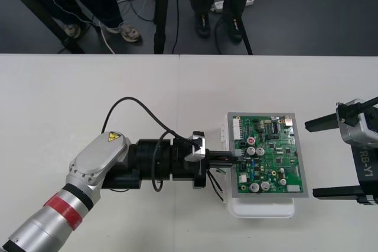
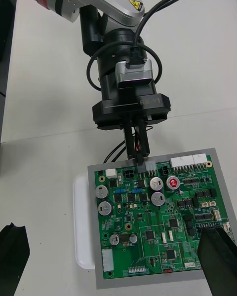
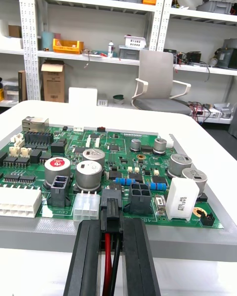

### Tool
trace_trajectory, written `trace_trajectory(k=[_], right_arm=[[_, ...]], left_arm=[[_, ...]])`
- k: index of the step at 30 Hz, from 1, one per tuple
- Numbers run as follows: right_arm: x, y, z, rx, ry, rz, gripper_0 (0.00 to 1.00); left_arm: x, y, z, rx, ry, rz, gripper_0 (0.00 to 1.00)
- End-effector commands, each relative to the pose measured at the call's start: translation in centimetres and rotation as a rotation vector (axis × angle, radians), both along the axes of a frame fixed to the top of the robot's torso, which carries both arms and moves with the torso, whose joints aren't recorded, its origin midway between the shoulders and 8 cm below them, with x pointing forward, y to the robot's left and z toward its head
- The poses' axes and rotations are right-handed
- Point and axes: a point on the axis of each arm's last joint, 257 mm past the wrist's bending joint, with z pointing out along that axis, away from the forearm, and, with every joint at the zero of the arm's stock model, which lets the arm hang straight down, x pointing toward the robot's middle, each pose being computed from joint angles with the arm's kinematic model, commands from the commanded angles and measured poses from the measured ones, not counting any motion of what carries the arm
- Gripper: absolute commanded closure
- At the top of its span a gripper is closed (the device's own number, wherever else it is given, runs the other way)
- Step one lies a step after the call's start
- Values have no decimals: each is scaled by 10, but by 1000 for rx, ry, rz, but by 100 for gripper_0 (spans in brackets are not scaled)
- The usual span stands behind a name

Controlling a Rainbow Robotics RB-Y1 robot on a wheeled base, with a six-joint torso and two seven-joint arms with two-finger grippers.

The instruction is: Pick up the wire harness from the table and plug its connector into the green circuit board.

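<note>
Left gripper: my working arm. The left gripper point(image 1: 231, 159) is at the near-left edge of the green circuit board point(image 1: 271, 151), wrist level at the board's height, with the fingers point(image 3: 140, 256) reaching across to the board.
Grip: the jaws are almost together, pinching the black plug itself, with the red and black wires point(image 3: 107, 264) of the harness running back loose between the fingers.
Where the harness is: off the table at the plug end. The plug's nose stands out just past the fingertips, right at the board's rim. Slack wire point(image 1: 217, 192) hangs back under the gripper. I cannot make out the metal socket end.
Key relation: the plug is held in the fingertips. It lies between a white header point(image 3: 86, 208) on one side and a black four-way socket point(image 3: 139, 196) on the other, close to both.
Axis and heading: the plug's long axis runs in line with the fingers and the wires. Its nose points into the board, across the edge and not along it.
Seated or not: I cannot tell. The plug looks to be at or touching the board's edge connector, but no view shows it pushed home.
My reading: the move ahead is to open the jaws and let go of the plug, and any sideways drift would foul the neighbouring parts.
Right gripper: the right gripper point(image 1: 312, 159) is parked just off the board's far side, jaws wide apart and holding nothing.
Support: the board sits on its white base point(image 1: 260, 209).
</note>
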Motion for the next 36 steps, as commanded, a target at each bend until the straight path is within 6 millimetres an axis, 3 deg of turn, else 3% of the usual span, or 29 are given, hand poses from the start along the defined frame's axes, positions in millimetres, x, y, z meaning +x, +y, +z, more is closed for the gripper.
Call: trace_trajectory(k=[1,29,32,34,36], right_arm=[[-3,4,-2,-13,-35,49,0],[-3,4,-2,-13,-35,49,0],[-3,4,-2,-13,-35,49,0],[-3,4,-2,-13,-35,49,0],[-3,4,-2,-13,-35,49,0]], left_arm=[[-11,-42,30,-42,-101,-66,100],[-14,-44,27,-29,-107,-81,100],[-13,-41,26,-25,-104,-78,89],[-12,-38,24,-17,-105,-77,63],[-10,-34,23,-18,-102,-71,53]])
